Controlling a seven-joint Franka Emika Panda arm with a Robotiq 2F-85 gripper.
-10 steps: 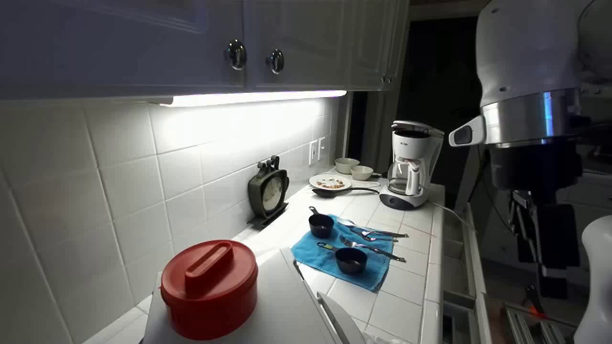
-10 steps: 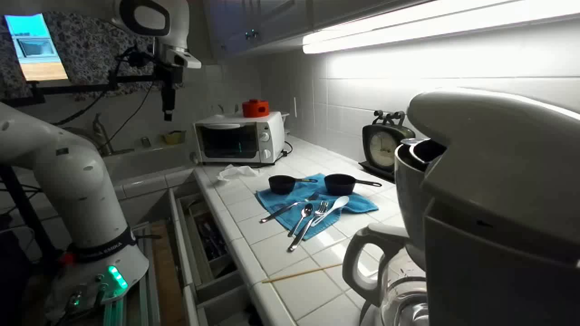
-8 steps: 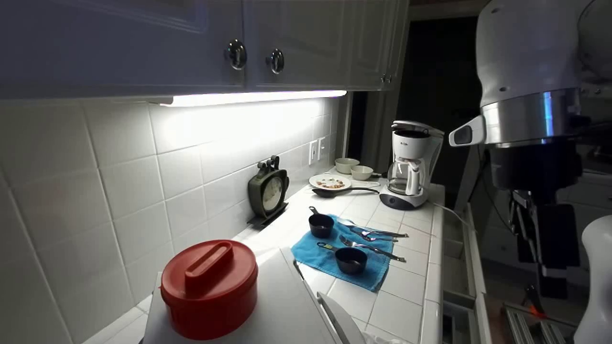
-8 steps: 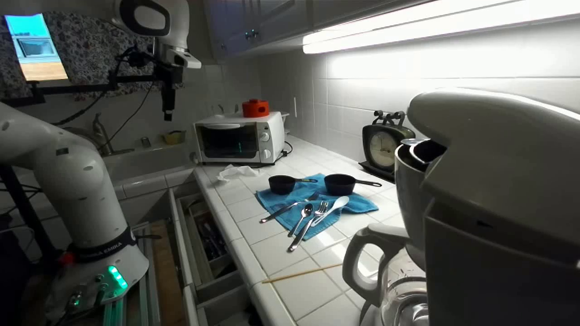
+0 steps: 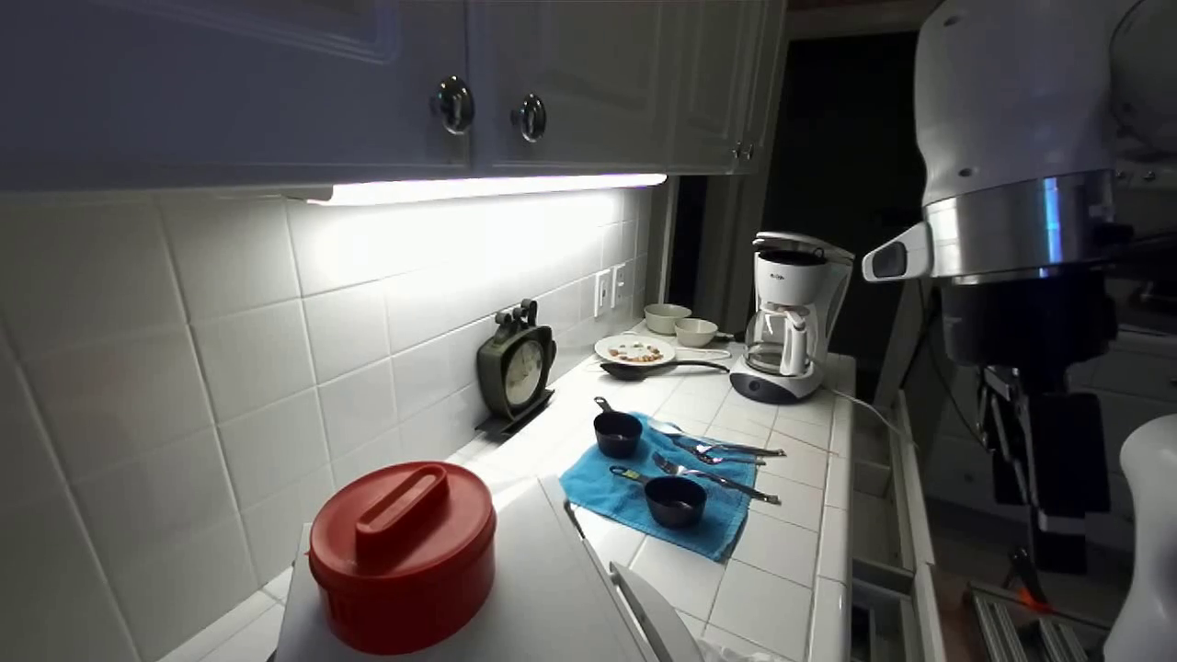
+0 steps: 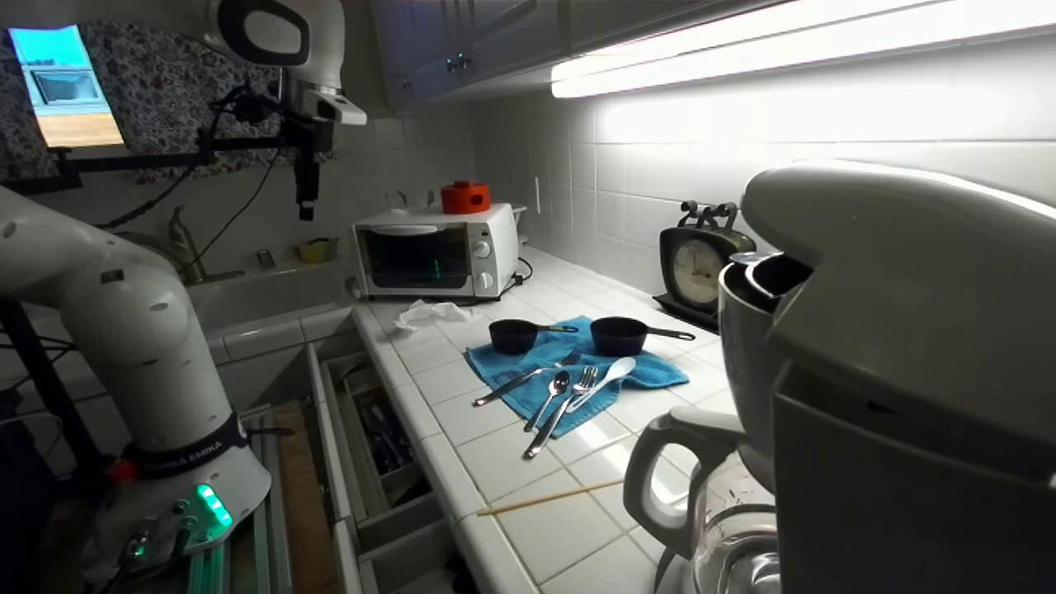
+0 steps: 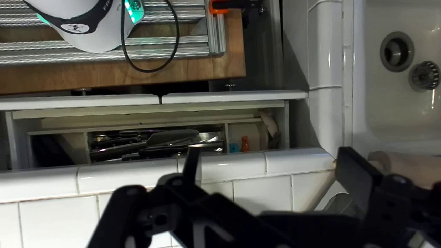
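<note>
My gripper (image 7: 270, 155) is open with nothing between its fingers. In the wrist view its fingers are spread over the white tiled counter edge (image 7: 231, 165), beside the open drawer (image 7: 241, 105). In both exterior views the gripper (image 5: 1057, 542) (image 6: 306, 206) hangs high, pointing down, apart from everything. The white toaster oven (image 6: 421, 260) with a red lidded pot (image 6: 466, 198) on top is nearest it. On the counter, a blue towel (image 6: 511, 371) bears two small black pans (image 6: 513, 337) (image 6: 619, 337), forks (image 6: 569, 404), a spoon (image 6: 551, 400) and a white spoon-like utensil (image 6: 606, 381).
The drawer holds dark-handled utensils (image 7: 151, 143). A white coffee maker (image 5: 791, 313), a dark scale (image 5: 517, 368), a plate with small bits (image 5: 634, 349) and bowls (image 5: 667, 318) stand on the counter. A thin stick (image 6: 549, 499) lies there. Wall cabinets (image 5: 570, 83) overhang; a sink (image 7: 372, 103) adjoins.
The arm and gripper have shifted very slightly to the left in an exterior view. Nothing else has visibly moved.
</note>
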